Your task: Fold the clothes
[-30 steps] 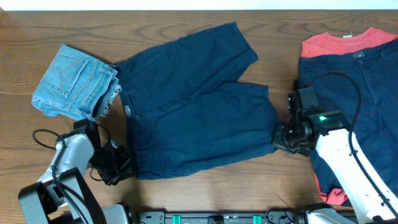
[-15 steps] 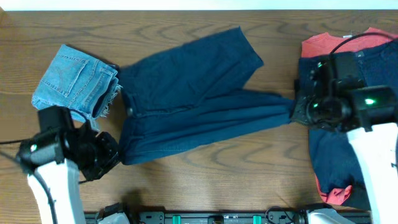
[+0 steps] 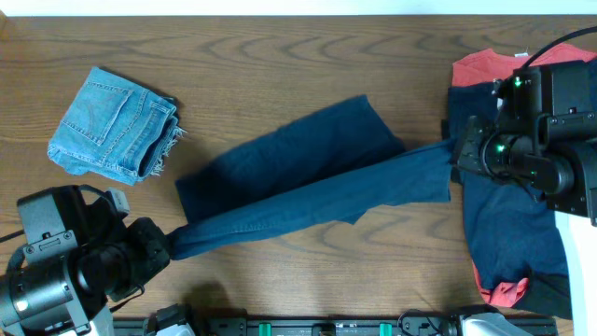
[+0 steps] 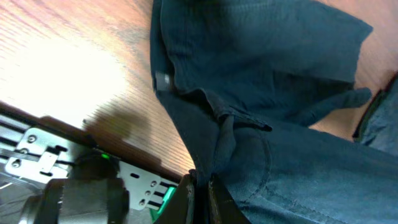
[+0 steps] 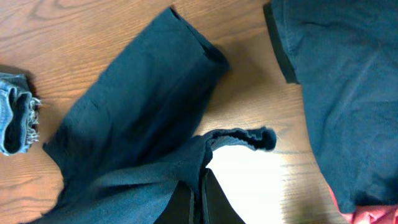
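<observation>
**Slip risk: shorts strung between two pinches**

Shorts (image 3: 308, 182) span the worktop (image 3: 280, 56) in a diagonal band, low left to upper right. The near edge is pulled taut and twisted, and the far leg looks to lie flat on the wood. Left gripper (image 3: 172, 245) is clenched on a bunched waist corner, and its wrist view shows a thick wad of seam in the pinch. Right gripper (image 3: 455, 155) is clenched on a leg hem just beside the pile (image 3: 508, 215), with only a thin fold of cloth caught in its wrist view.

Risks, as judgement:
- The right pinch looks shallow, so more tension could pull the hem free and drop that end.
- The cloth is roped rather than spread, so laying it down this way likely gives a crooked, wrinkled fold.
- The loose leg drags on the wood and could tuck under itself.
- The right end is close to the pile, and a swing that way could snag the navy garment on top.
- Denim (image 3: 112, 121) sits well apart at upper left, so the risk there is low.

Materials:
- Shorts: navy woven fabric, matte and limp, with stitched hems and a small grey tag at the waist.
- Denim: light blue with a frayed edge, folded into a chunky square.
- Pile: a navy garment over a red tee (image 3: 522, 61).
- Worktop: brown wood grain, smooth, with glare patches.
</observation>
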{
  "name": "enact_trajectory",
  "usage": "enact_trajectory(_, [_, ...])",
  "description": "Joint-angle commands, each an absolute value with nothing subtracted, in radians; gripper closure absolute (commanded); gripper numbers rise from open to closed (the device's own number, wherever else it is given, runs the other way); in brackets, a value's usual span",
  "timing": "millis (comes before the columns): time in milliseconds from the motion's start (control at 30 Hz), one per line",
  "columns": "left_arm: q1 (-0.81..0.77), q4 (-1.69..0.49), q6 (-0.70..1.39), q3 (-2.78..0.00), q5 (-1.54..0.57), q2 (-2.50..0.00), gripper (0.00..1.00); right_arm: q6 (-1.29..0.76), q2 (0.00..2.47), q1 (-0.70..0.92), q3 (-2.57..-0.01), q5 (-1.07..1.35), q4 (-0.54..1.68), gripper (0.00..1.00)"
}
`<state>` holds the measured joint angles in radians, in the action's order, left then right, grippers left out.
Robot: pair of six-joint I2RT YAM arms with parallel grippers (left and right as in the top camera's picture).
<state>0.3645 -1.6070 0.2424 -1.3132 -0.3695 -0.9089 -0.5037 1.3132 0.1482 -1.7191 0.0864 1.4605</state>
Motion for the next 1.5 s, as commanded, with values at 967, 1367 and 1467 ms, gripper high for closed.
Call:
enact_trajectory(967, [0.375, -1.053, 0.266, -1.136, -0.104, -1.487, 0.58, -0.374, 1.973, 0.164, -1.738, -0.009, 0.932, 0.39])
enact_trajectory(1367, [0.349, -1.175, 0.177, -1.093, -0.128, -1.520, 0.56, -0.183, 1.983, 0.146, -1.571, 0.069, 1.058, 0.26])
enact_trajectory(1467, [0.315, -1.139, 0.176, -1.024, -0.153, -1.521, 0.57, -0.157, 1.983, 0.153, -1.452, 0.163, 0.981, 0.27])
